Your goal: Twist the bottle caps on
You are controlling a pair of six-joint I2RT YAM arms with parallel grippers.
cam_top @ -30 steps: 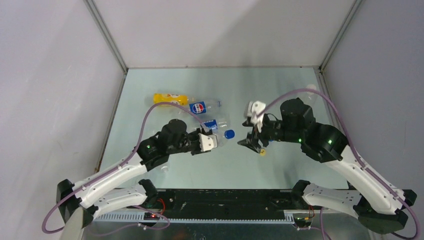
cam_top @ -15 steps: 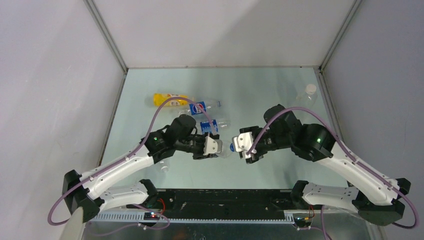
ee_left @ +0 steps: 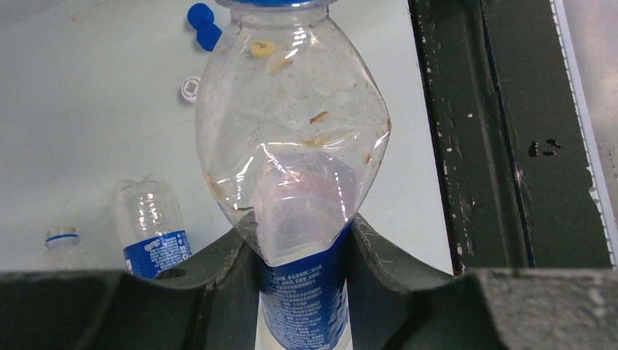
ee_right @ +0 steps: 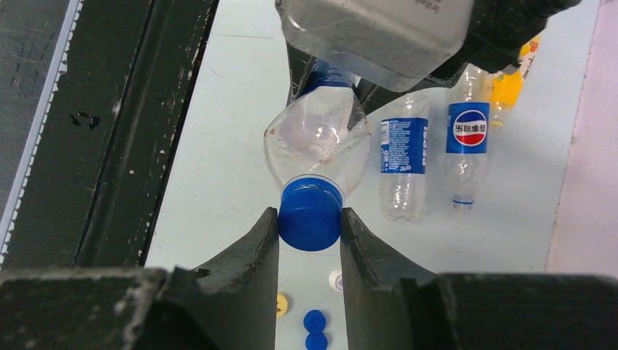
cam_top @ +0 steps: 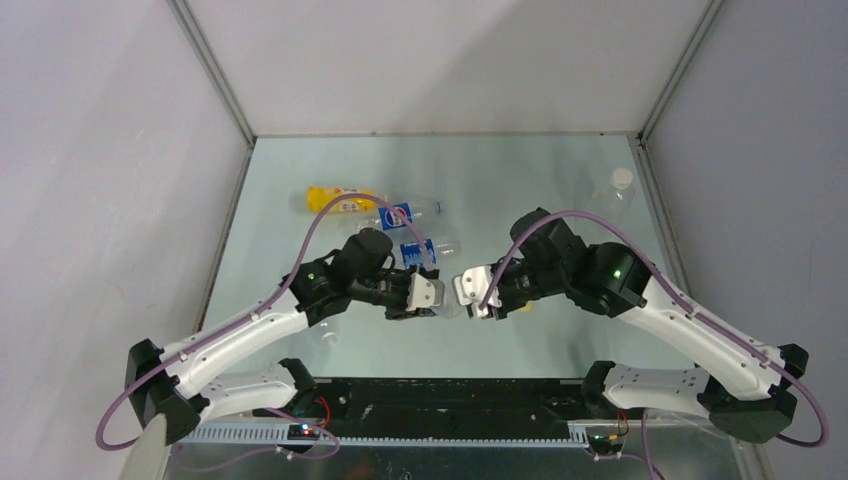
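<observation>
Pale green tabletop, boxed in by plain white walls, lies under both my arms. My left gripper is clamped on the held bottle at its blue label. The jaws press into the soft clear plastic, and the shoulder above them is dented and creased. That bottle is off the table, between my two wrists near the front edge. Its long axis is tilted and runs left to right, neck pointing up and at my right arm. My right gripper is closed on the blue cap, one dark finger against each side of its round wall, and the cap sits on the bottle's neck. Both arms are bent at the elbow and reach inward, wrists facing each other. Beyond my left arm a yellow-orange bottle and a Pepsi bottle lie on their sides. Two loose blue caps and a yellow cap rest on the table below the held bottle.
</observation>
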